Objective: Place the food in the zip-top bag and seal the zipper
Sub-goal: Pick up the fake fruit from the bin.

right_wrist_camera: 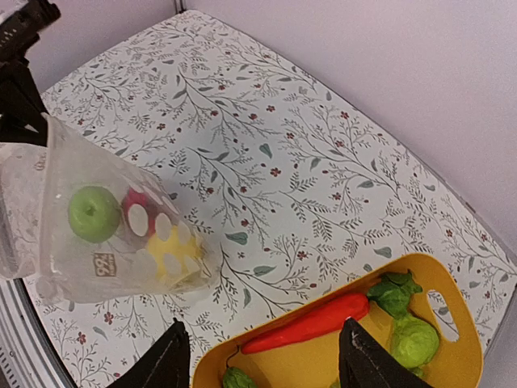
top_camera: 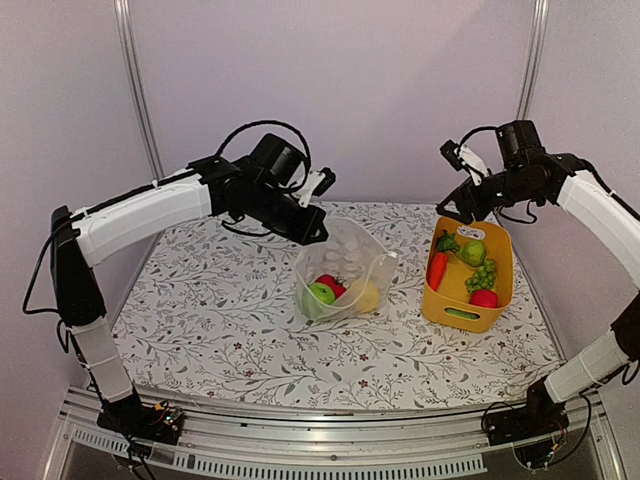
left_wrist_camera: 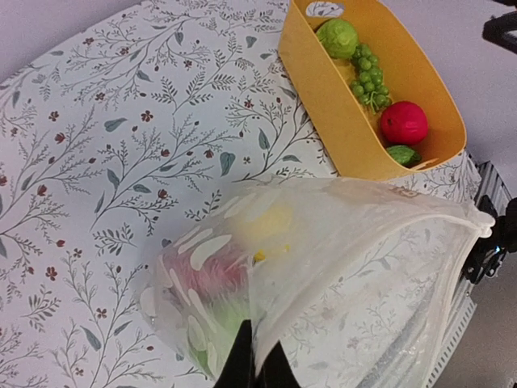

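Floral tablecloth [top_camera: 220, 320] below, loading underway: my left gripper [left_wrist_camera: 257, 356] clamps the zip-top bag [top_camera: 345, 262] by its rim; right gripper [right_wrist_camera: 262, 353] hovers, jaws apart, over the yellow bin [top_camera: 445, 300]; I'd take the carrot [right_wrist_camera: 311, 322] next.

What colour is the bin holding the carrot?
Yellow; the bin shows best in the top external view.

The top view sits high behind the near edge, looking forward and down over the whole bench [top_camera: 200, 325]. The left wrist view hangs close above the zip-top bag [left_wrist_camera: 363, 267], facing down toward the yellow bin [left_wrist_camera: 319, 105]. The right wrist view looks down from above the bin. All three share bag and bin.
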